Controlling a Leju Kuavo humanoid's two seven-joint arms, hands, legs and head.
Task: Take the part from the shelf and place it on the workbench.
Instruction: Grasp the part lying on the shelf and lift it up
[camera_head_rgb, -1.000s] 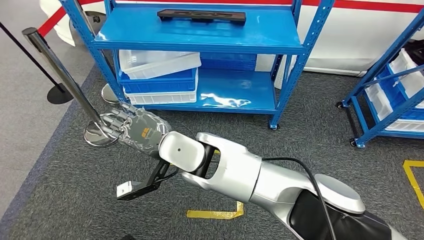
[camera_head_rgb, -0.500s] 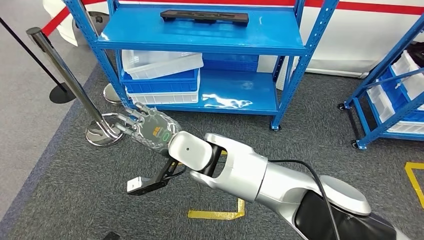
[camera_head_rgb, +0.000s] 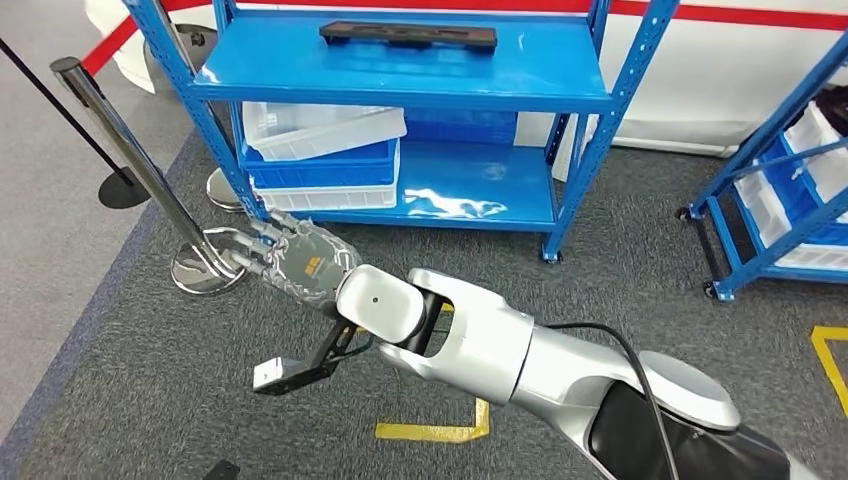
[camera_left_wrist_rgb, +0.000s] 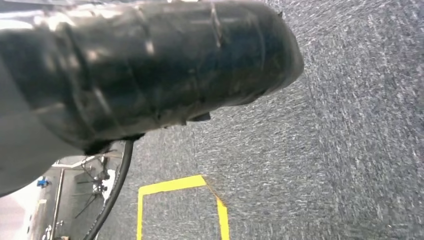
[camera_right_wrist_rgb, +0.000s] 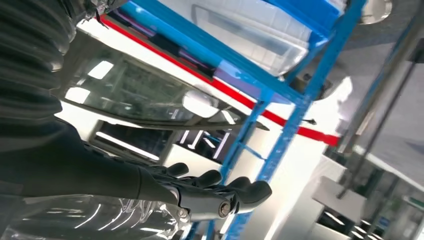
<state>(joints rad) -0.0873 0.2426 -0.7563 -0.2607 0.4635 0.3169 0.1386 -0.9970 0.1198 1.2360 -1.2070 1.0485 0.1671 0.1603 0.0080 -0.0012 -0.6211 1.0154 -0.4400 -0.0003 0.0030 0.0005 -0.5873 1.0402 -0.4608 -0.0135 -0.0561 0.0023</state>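
Note:
The part (camera_head_rgb: 408, 35) is a long, flat black piece lying across the back of the top level of the blue shelf (camera_head_rgb: 400, 85). My right arm reaches across the floor from the lower right. My right hand (camera_head_rgb: 300, 262) hangs low in front of the shelf's left front post, well below the part, fingers spread and holding nothing. In the right wrist view the right hand (camera_right_wrist_rgb: 200, 195) has its dark fingers stretched out and free, with a blue shelf post (camera_right_wrist_rgb: 290, 130) beyond them.
Stacked white and blue bins (camera_head_rgb: 320, 150) fill the left of the lower shelf. A chrome stanchion (camera_head_rgb: 130, 160) with a round base (camera_head_rgb: 205, 268) stands just left of my hand. A second blue rack (camera_head_rgb: 790, 190) stands at the right. Yellow tape (camera_head_rgb: 435, 430) marks the grey carpet.
My right hand has shifted slightly to the right, away from the shelf's left post, and has stayed open. The whole view has also shifted a little.

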